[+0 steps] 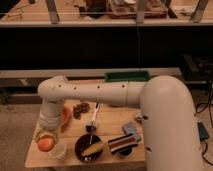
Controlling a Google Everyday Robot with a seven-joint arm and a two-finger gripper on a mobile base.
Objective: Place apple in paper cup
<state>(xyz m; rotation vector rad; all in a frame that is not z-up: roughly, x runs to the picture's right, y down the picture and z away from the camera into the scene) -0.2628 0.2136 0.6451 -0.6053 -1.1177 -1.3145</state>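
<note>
The apple (46, 143) is orange-red and round, at the table's front left corner. My gripper (46, 142) hangs straight down from the white wrist (50, 120) and is partly open at the apple, with pale fingers on either side of it. The paper cup (59, 150) is short and white. It stands upright just right of the apple, almost touching it, near the front edge. Whether the apple rests on the table or hangs just above it, I cannot tell.
An orange-red bowl (66, 115) is partly hidden behind the wrist. A dark brown bowl (90, 148) holds something yellow. A white-handled utensil (94, 118), brown pieces (80, 109), a blue-grey pad (131, 130) and a striped packet (121, 143) lie on the wooden table (107, 122). A green tray (127, 76) is at the back.
</note>
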